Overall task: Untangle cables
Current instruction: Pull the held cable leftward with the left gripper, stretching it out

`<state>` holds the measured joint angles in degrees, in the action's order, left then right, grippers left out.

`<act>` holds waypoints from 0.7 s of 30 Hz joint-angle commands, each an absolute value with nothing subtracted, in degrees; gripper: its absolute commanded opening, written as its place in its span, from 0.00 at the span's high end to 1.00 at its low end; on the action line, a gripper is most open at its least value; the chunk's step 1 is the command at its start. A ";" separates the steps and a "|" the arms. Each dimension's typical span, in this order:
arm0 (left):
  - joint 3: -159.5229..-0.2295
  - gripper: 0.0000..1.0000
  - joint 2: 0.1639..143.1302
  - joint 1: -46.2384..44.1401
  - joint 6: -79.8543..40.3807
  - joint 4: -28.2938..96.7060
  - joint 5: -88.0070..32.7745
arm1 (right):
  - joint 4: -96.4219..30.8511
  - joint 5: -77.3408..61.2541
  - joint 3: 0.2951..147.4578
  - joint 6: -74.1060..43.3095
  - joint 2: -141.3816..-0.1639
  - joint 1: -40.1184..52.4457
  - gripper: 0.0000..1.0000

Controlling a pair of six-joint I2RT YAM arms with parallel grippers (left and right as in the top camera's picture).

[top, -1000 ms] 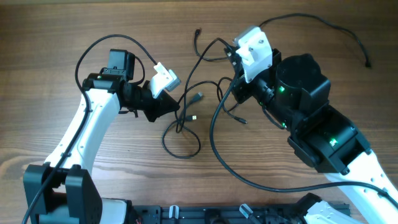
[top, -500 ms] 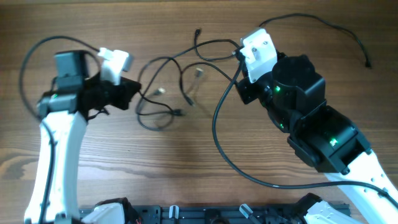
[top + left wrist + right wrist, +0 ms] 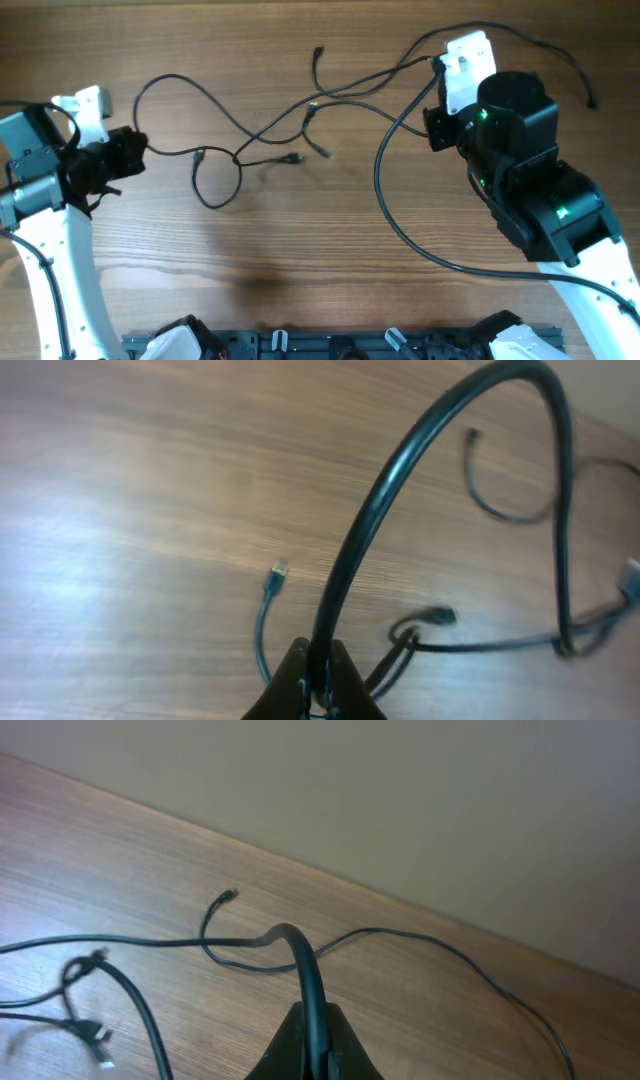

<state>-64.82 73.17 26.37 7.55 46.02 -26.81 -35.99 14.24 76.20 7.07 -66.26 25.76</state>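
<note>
Cables [image 3: 237, 157] stretched over table [image 3: 300, 260], left arm [image 3: 60, 270] far left, right arm [image 3: 540, 190] upper right, both jaws clamped on cables

Brown wood-grain table [image 3: 300, 250] with a faint sheen. Plain pale wall [image 3: 400, 800] beyond its far edge. Black rail [image 3: 330, 347] with white clips along the near edge.

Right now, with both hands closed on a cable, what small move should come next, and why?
Probably draw the left hand slightly away from the right hand. Each is shut on one of the cables, which meet at a crossing with a slack loop between the hands; gentle tension may open it.
</note>
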 commanded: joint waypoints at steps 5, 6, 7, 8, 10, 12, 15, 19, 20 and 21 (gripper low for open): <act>-64.77 0.96 73.19 32.58 -10.98 45.80 -6.76 | -35.73 18.09 76.12 6.02 -64.86 25.45 0.96; -64.77 0.96 73.19 33.58 -11.94 45.82 -6.48 | -35.77 18.09 76.12 6.00 -64.86 25.41 0.96; -64.77 0.96 73.19 34.44 -13.39 45.80 -5.76 | -35.77 18.31 76.12 6.02 -64.86 25.41 0.96; -64.77 0.96 73.19 35.64 -15.33 45.78 -4.56 | -35.75 18.90 76.12 6.00 -64.86 25.41 0.96; -64.77 0.96 73.19 38.59 -17.21 45.84 -2.92 | -35.75 19.75 76.12 6.02 -64.86 25.41 0.95; -64.77 0.96 73.19 40.51 -17.37 46.04 -2.90 | -35.92 20.01 76.12 6.04 -64.86 25.41 0.96; -64.77 0.96 73.21 46.87 -21.54 46.09 -0.45 | -37.04 24.08 76.12 6.00 -64.86 25.41 0.96; -64.77 0.96 73.30 49.43 -21.93 46.87 -1.08 | -36.95 24.18 76.12 5.93 -64.86 25.41 0.96; -64.77 0.96 73.54 49.50 -21.96 46.87 0.05 | -36.95 24.18 76.12 5.82 -64.86 25.41 0.96; -64.77 0.96 73.76 49.52 -22.50 46.87 1.30 | -36.95 24.18 76.12 5.78 -64.86 25.41 0.96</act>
<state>-64.82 73.19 48.97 -19.92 47.00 -2.83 -37.10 21.04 76.20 6.63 -65.98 25.76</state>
